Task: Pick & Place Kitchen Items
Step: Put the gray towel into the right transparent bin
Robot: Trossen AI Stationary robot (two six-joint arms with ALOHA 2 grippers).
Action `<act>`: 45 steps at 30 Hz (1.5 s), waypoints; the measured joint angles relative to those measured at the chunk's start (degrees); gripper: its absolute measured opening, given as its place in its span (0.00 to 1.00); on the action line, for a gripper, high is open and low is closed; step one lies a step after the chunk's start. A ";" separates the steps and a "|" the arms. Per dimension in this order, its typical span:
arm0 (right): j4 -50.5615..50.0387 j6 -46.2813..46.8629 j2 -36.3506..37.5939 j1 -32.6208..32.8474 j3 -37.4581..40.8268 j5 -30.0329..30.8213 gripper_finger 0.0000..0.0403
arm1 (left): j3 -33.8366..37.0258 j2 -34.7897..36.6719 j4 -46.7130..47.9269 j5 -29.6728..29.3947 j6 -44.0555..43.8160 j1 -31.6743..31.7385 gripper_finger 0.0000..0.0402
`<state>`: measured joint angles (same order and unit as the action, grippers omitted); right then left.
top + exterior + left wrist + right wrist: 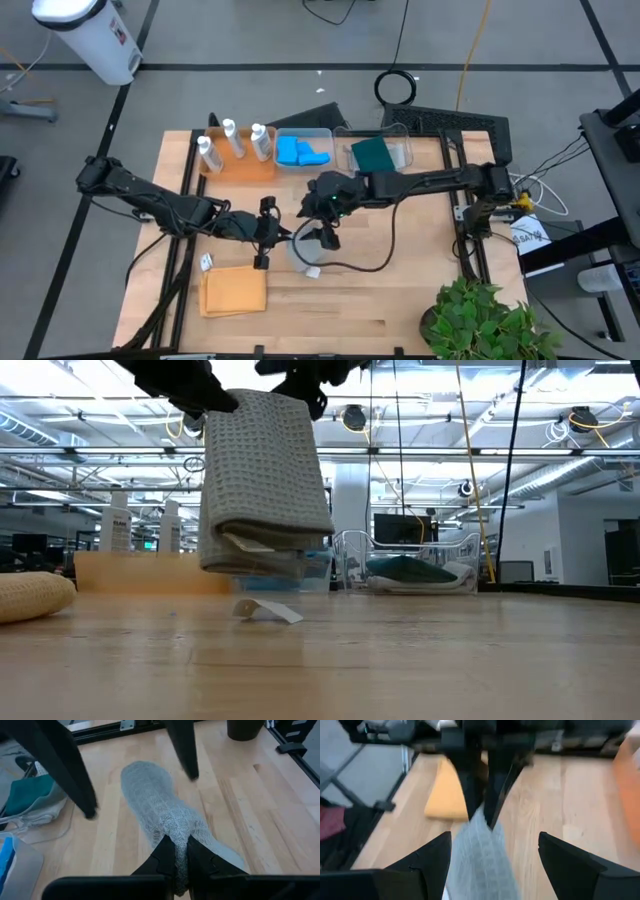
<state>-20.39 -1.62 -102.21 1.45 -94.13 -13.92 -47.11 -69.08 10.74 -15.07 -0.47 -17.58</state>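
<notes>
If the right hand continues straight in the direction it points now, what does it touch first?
Probably the grey cloth, which hangs between the right hand's open fingers. The left hand, shut on the cloth, lies just beyond. Depth is unclear.

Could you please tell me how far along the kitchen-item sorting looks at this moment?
Looks partly done: bright blue rectangular sponges sit in one clear plastic bin, a dark green folded cloth in the next.

In hand: the left gripper is shut on the grey waffle-weave cloth, lifted off the wooden table; the right gripper is open around it.

Left: the orange folded cloth on the table; three white capped bottles on the orange tray.
</notes>
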 joint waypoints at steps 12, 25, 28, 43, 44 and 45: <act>-1.22 -0.70 -2.79 -0.13 -0.17 -1.32 0.65 | 0.00 0.00 -0.08 0.04 0.13 0.31 0.04; -2.20 -5.35 -2.95 0.13 -0.09 -1.36 0.14 | 0.00 -0.02 -0.50 0.04 -1.00 0.31 0.07; -2.91 -6.47 -2.95 0.13 -0.09 -1.41 0.03 | 0.00 -0.05 -1.26 0.02 -1.35 0.31 0.11; -16.30 -3.29 3.09 -0.76 0.00 4.15 0.01 | -0.04 2.78 -2.46 -1.55 -0.88 0.31 0.17; -16.84 -3.03 3.79 -0.99 0.00 6.40 0.01 | -0.04 2.80 -2.59 -1.55 -0.98 0.31 0.17; -17.43 -2.63 4.48 -1.09 -0.02 8.25 0.00 | -0.04 2.80 -2.53 -1.55 -1.16 0.31 0.17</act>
<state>-37.82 -4.24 -97.73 0.36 -94.15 -5.67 -47.16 -66.28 8.21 -16.62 -1.63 -17.28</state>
